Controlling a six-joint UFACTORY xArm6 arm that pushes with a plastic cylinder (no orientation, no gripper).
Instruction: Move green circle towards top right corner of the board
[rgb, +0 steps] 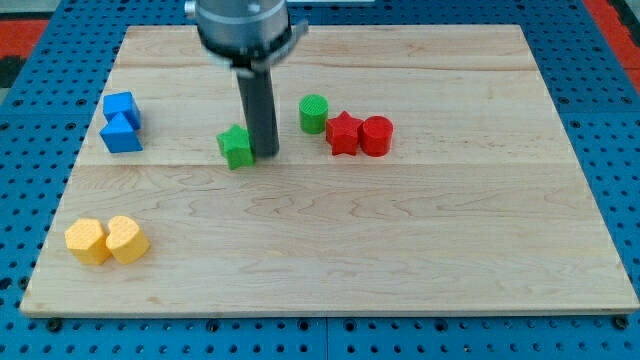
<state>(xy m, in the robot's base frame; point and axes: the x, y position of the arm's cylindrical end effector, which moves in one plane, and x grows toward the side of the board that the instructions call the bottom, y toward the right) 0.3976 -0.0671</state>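
The arm is standing over the upper middle of the wooden board (330, 260), and its rod is coming down so that the tip (265, 152) is resting just beside the green star-like block (237, 147), on that block's right side, apparently touching it. There are no fingers on this rig to be wide, narrow or holding anything; the rod is simply bearing on the surface. The green circle (313, 113) is sitting a little to the view's right of the tip and slightly higher, close to the red star (343, 133), which is itself touching the red cylinder (376, 136). The chief risk, in my judgement, is that the tip is lying nearer the wrong green block and could drag it along. A second risk is that a push begun from the left, too low, is sending the circle into the red pair rather than past them toward the top right corner. The blue blocks (121, 122) and yellow blocks (107, 240) are lying well apart from the likely path.
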